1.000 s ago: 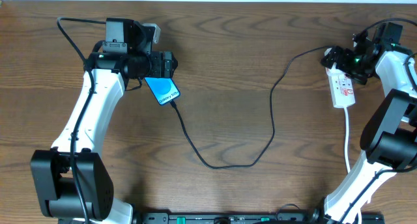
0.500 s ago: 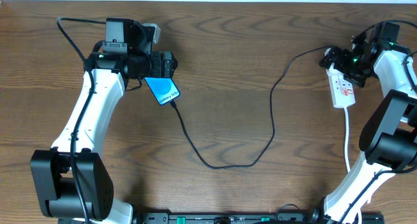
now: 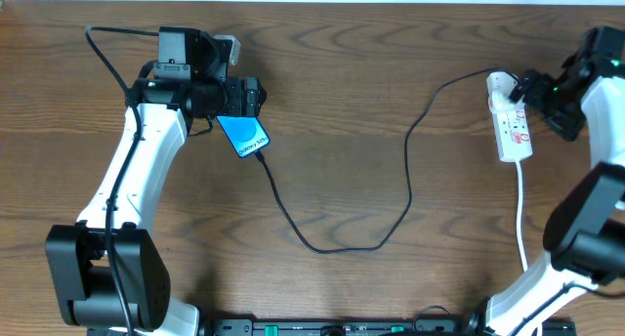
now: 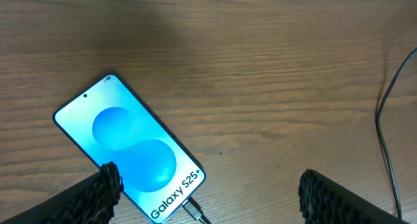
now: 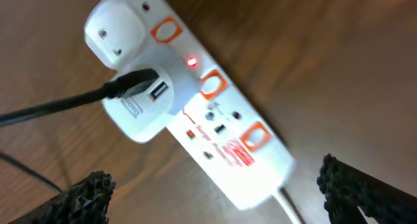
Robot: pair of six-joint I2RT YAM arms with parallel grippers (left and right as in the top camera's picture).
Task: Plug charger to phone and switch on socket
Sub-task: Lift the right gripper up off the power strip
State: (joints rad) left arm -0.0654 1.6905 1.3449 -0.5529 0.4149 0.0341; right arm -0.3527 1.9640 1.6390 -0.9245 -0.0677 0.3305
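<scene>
Lying flat on the table [image 3: 342, 82], one phone [image 4: 130, 155] has the tip of one charger [image 3: 408, 180] at its bottom edge; its other end sits in an adapter [image 5: 140, 107] on one socket [image 5: 221, 133], red lamp [image 5: 191, 61] lit. Left gripper [image 4: 208, 204] over phone, right gripper [image 5: 221, 198] by socket: both spread, empty

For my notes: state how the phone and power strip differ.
Colour: the phone shows a bright blue screen; the power strip is white with orange marks.
Pose: in the overhead view the phone lies diagonally; the power strip runs nearly straight up the picture.
Cable: the black cable meets the phone's bottom edge, but enters the power strip through a white adapter.
Shared: both lie flat on the wooden table.
</scene>
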